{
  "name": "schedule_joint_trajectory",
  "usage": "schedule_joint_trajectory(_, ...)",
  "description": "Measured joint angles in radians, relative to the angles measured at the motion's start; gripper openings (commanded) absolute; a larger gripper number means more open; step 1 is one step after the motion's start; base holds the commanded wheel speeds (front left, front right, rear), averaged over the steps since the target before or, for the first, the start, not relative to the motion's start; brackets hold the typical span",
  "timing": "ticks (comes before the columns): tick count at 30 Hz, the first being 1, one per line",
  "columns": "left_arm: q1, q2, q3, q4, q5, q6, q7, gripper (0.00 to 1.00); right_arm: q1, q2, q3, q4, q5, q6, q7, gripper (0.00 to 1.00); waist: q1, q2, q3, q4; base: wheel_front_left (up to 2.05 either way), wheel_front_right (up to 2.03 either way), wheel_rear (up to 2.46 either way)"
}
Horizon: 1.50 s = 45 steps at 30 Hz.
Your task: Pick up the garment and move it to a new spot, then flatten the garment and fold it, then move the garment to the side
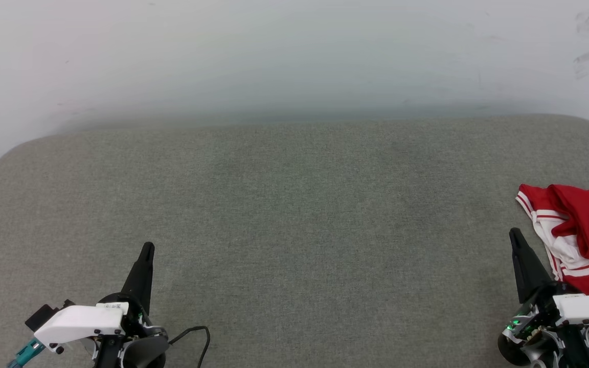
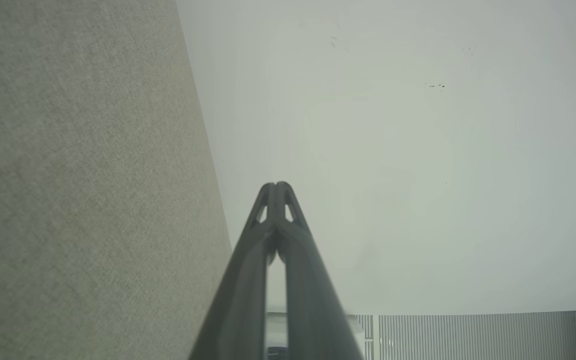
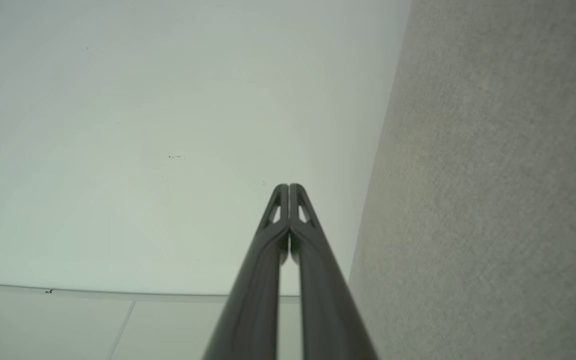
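Observation:
The garment [image 1: 588, 227], red with white sleeves and red-and-white striped trim, lies crumpled at the right edge of the grey fabric surface [image 1: 294, 214], partly cut off by the frame. My right gripper [image 1: 515, 234] stands shut just left of the garment, apart from it, holding nothing. At the lower left my left gripper [image 1: 147, 247] is shut too, far from the garment. In the left wrist view the left gripper [image 2: 276, 185] shows its tips pressed together. The right wrist view shows the right gripper [image 3: 288, 186] the same way.
A pale wall [image 1: 294, 56] rises behind the grey surface. The surface has rounded far corners. A black cable [image 1: 197, 335] loops beside the left wrist. In the wrist views the grey surface [image 2: 78, 190] [image 3: 493, 200] runs along one side with the wall beyond.

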Motion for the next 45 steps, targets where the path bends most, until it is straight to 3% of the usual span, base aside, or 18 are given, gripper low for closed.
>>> schedule_joint_trajectory(45, 0.000, -0.012, 0.016, 0.001, 0.010, -0.001, 0.012, 0.00, 0.000, 0.008, -0.011, 0.001, -0.007, 0.000, 0.010, 0.00, 0.0000, 0.0000, 0.000, 0.000, 0.00, 0.00, 0.00)
